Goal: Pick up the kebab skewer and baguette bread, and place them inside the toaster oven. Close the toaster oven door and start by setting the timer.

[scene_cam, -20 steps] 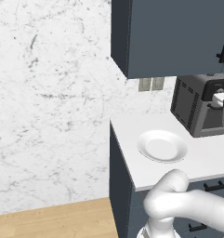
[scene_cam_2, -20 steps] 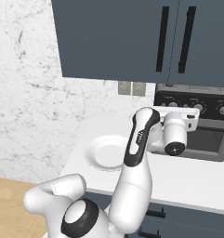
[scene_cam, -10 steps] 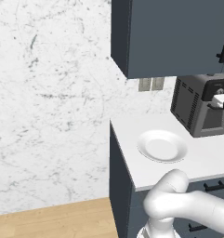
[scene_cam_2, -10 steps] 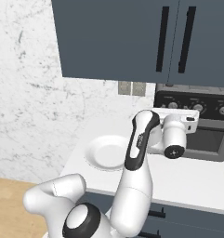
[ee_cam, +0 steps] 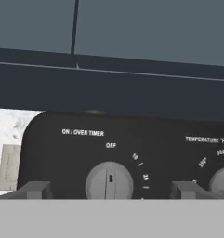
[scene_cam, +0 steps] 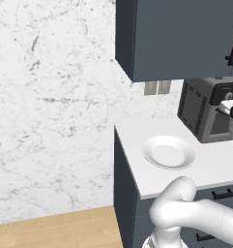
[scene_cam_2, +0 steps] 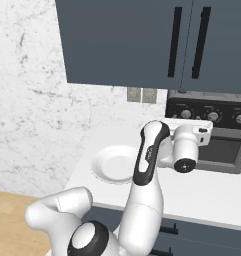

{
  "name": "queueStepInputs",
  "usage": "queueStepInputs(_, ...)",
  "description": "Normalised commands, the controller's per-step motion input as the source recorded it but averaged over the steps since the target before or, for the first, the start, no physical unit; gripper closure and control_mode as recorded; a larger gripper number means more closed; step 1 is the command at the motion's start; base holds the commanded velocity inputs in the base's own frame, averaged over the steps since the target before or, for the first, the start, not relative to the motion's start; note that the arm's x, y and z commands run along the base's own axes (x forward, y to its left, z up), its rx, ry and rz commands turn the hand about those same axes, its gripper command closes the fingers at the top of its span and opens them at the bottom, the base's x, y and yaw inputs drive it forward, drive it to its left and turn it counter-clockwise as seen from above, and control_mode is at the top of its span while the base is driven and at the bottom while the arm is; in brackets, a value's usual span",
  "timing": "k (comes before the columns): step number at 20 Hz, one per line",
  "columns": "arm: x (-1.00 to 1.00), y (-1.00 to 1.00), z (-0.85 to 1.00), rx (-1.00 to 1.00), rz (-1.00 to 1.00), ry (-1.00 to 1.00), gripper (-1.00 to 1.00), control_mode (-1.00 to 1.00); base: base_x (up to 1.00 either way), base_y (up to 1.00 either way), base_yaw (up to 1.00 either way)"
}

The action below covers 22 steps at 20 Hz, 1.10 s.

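Black panel (ee_cam: 122, 148): "ON / OVEN TIMER", "OFF"

Dark grey toaster oven (scene_cam_2: 212, 130) on the counter, timer knob (ee_cam: 108, 181) at OFF.

Open fingers (ee_cam: 36, 190) straddle the timer knob (ee_cam: 108, 182) with clear air between; the overhead cabinet (ee_cam: 132, 79) crowds the toaster oven (scene_cam_2: 207, 132) from above.
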Motion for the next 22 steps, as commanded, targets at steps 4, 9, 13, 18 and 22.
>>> queueStepInputs(4, 0.21, 0.06, 0.00, 0.00, -0.02, 0.00, -1.00, -1.00, 0.00, 0.00, 0.00)
queueStepInputs(9, 0.18, 0.00, 0.00, 0.00, -0.01, 0.00, -1.00, -1.00, 0.00, 0.00, 0.00)
queueStepInputs(13, 0.06, 0.00, -0.01, 0.00, -0.02, 0.00, -1.00, -1.00, 0.00, 0.00, 0.00)
queueStepInputs(18, 0.06, 0.00, 0.00, 0.00, -0.02, 0.00, -1.00, -1.00, 0.00, 0.00, 0.00)
queueStepInputs(22, 0.07, 0.00, 0.00, 0.00, 0.00, 0.00, -1.00, -1.00, 0.00, 0.00, 0.00)
